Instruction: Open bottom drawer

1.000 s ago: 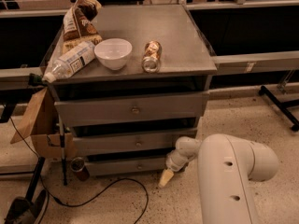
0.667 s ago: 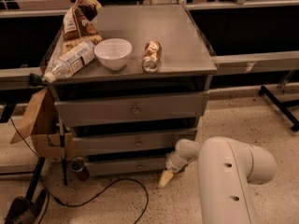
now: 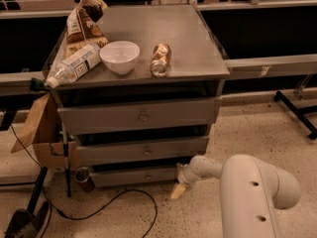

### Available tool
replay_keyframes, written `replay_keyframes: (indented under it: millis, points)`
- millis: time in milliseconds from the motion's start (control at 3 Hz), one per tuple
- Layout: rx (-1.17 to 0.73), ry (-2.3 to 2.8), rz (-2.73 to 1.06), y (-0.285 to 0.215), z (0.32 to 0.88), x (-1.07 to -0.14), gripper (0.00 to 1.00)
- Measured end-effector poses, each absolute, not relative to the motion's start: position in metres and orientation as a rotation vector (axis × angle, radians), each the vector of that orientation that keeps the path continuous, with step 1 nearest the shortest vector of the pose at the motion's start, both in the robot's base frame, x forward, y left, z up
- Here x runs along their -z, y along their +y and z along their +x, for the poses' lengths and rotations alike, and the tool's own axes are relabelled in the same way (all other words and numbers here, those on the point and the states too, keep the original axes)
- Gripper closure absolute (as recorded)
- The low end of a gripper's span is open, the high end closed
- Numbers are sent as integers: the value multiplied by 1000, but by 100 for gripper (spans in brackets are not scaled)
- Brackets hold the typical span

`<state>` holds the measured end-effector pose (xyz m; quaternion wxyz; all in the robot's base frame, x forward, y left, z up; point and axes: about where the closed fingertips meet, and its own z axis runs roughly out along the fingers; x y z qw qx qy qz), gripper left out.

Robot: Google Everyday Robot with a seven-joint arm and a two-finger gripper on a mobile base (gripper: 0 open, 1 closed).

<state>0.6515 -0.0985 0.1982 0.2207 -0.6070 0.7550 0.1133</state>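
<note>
Bottom drawer (image 3: 119,177): lowest of three, closed, slim grey metal front. Likely rigid, light, slides straight. Hold: tiny centre knob (image 3: 147,177), slippery. Gripper (image 3: 178,188): low, beside drawer's right end; open or closed cannot tell.

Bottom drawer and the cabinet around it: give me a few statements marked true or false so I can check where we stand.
1. The gripper is on the centre knob of the bottom drawer. False: it is low near the floor by the drawer's picture-right end, away from the knob.
2. A white bowl sits on the cabinet top between a bottle and a can. True.
3. The can stands upright. False: it lies on its side.
4. A cardboard box is at the cabinet's picture-left side. True.
5. The bottom drawer has the tallest front of the three. False: it has the slimmest.
</note>
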Motion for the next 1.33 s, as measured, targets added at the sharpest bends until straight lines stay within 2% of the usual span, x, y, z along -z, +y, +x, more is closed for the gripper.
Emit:
replay_keyframes:
  millis: [1000, 1333]
  points:
    - [-259, 1907, -1721, -89, 672, -198, 0]
    - [-297, 1932, -1719, -88, 678, -187, 0]
